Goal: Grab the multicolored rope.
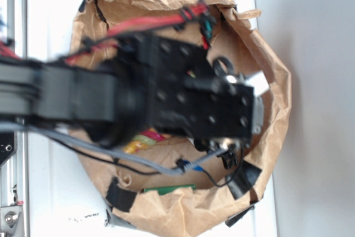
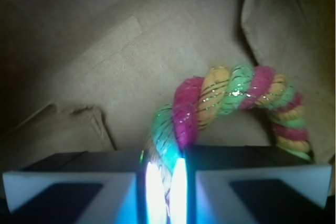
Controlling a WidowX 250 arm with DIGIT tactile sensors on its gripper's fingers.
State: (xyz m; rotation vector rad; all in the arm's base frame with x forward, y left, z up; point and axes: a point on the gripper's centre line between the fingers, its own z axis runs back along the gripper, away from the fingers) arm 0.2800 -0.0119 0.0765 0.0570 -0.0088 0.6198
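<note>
Wrist view shows the gripper (image 2: 163, 182) clamped on one end of the rope (image 2: 231, 95), whose length arcs away toward two o'clock over the paper bag (image 2: 105, 51).

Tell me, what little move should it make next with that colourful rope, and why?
Probably lift straight up. In the wrist view the jaws already stand closed on the multicolored rope, one end pinched between them, while the rest arches free over the paper bag floor.
</note>
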